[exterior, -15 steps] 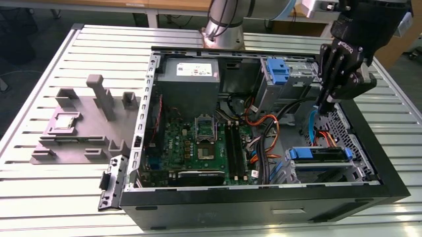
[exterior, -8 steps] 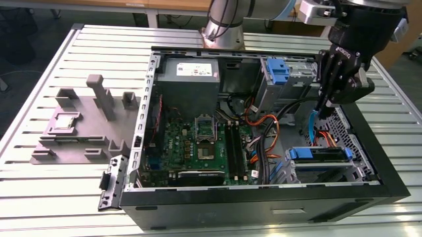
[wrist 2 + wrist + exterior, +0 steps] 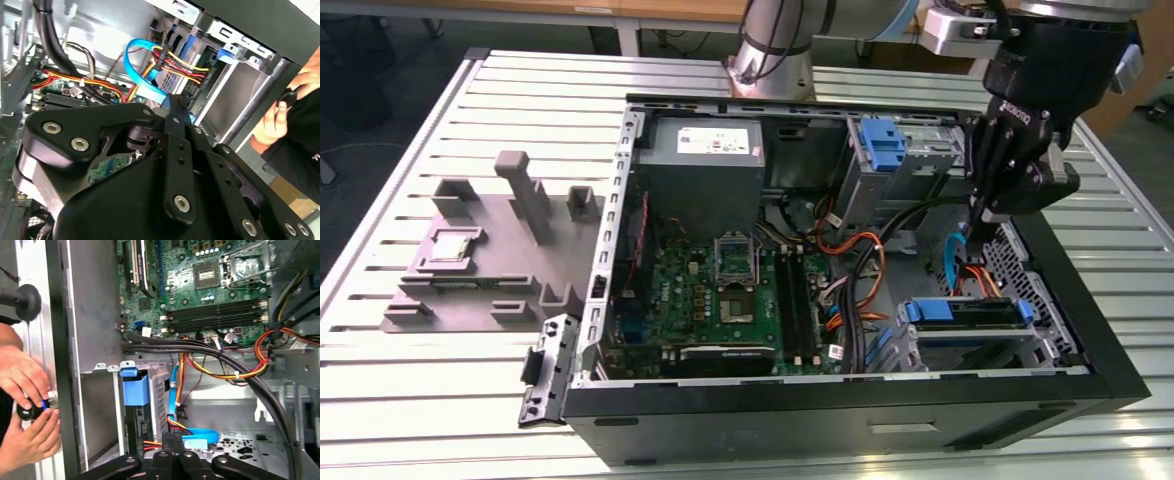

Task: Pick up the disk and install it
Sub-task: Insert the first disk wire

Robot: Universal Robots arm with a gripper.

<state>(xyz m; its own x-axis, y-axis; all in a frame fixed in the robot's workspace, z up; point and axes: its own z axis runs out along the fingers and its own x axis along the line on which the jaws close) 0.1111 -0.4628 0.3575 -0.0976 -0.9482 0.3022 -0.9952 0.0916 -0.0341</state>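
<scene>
Gripper (image 3: 987, 215) hangs inside the open computer case (image 3: 607, 300), low among the wiring on the exterior view's right side, its jaws pressed together with nothing between them as far as both wrist views show. What looks to be the disk (image 3: 142, 412) stands on edge in a metal drive cage (image 3: 159, 390) just ahead of the fingertips, its blue carrier bracket (image 3: 135, 388) uppermost, in the corner of the case that lies toward the bench's (image 3: 427, 400) near edge; its label cannot be seen. The main hazard, as I judge it, is the wiring: a blue flat cable (image 3: 200, 437) loops right beside the fingertips, the orange and yellow leads (image 3: 220, 372) cross just above the cage, and a thick black bundle (image 3: 240, 367) runs past, so any sideways or lifting move could hook a loop and drag a connector loose. A jaw could also catch the cage's thin sheet-metal edge. A person's hands (image 3: 25, 405) work a small knob just outside the case wall, near enough that a swing of the arm toward that side could strike them
</scene>
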